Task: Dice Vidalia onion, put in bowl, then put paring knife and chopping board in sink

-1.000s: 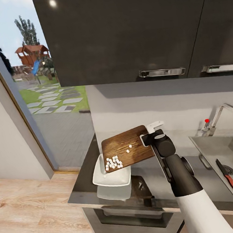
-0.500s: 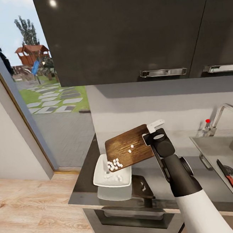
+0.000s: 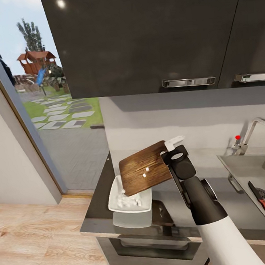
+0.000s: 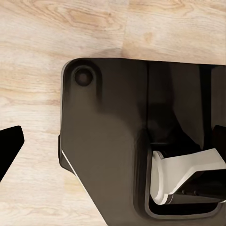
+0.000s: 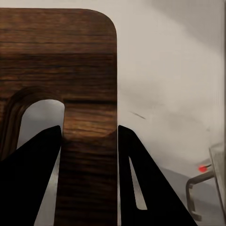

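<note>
My right gripper (image 3: pixel 169 150) is shut on the slotted end of the brown chopping board (image 3: pixel 146 168). It holds the board tilted, with the low edge over the white bowl (image 3: pixel 130 201) on the countertop (image 3: pixel 95 211). Diced onion (image 3: pixel 129 201) lies in the bowl, and two white pieces (image 3: pixel 146 171) still cling to the board. In the right wrist view the board (image 5: pixel 56 52) sits between both black fingers (image 5: pixel 33 179). The paring knife (image 3: pixel 262 201) lies in the sink (image 3: pixel 241 170) at the right. One dark finger (image 4: pixel 10 143) of the left arm hangs over the wood floor, and I cannot tell if that gripper is open or shut.
Dark upper cabinets (image 3: pixel 147 38) hang close above the board. The chrome tap (image 3: pixel 256 130) with a red knob stands behind the sink. A glass door (image 3: pixel 46 116) to the garden is at the left. The robot's dark base (image 4: pixel 117 141) stands on the plank floor.
The board has tipped steeper and shifted slightly right. Most of the diced onion has slid off its low edge into the bowl, leaving two pieces on the board.
</note>
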Available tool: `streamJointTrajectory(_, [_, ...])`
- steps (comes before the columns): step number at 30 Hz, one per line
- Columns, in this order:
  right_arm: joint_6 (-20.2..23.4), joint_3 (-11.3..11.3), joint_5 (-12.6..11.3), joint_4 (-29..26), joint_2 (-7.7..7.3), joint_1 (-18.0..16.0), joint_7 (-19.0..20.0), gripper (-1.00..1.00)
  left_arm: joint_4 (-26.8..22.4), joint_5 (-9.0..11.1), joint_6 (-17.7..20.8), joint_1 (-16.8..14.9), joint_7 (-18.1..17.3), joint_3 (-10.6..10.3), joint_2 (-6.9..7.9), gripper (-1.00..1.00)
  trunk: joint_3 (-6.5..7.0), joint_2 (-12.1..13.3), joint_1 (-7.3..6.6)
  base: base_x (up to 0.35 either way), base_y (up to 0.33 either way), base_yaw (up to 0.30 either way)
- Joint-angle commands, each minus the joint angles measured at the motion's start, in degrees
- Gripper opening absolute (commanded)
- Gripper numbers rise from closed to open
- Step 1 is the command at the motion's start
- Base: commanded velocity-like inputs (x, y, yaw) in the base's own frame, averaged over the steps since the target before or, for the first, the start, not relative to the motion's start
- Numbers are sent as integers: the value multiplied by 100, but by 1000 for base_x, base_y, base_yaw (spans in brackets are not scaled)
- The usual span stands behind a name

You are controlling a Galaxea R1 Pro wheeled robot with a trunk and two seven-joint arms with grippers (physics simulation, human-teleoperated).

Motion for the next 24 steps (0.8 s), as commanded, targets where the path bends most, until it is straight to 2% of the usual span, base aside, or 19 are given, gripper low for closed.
streamJointTrajectory(1, [27, 6, 56, -3, -1, -6, 30, -100, -8, -9, -1, 0, -54, 41, -9, 100, -11, -12, 4, 0, 0, 0])
streamJointTrajectory(9, [22, 8, 127, -3, 7, -6, 20, -100, -5, -9, 1, 3, -54, 40, -9, 100, -11, -12, 4, 0, 0, 0])
streamJointTrajectory(13, [13, 86, 738, -84, 119, -6, 23, -100, -1, -9, 1, 2, -54, 40, -9, 100, -11, -12, 4, 0, 0, 0])
streamJointTrajectory(16, [4, 109, 1001, -148, 119, -6, 24, -100, 1, -8, 3, 0, -54, 40, -9, 100, -11, -12, 4, 0, 0, 0])
streamJointTrajectory(24, [3, 113, 1060, -204, 119, -6, 24, -100, 1, -8, 2, 0, -54, 40, -9, 100, -11, -12, 4, 0, 0, 0])
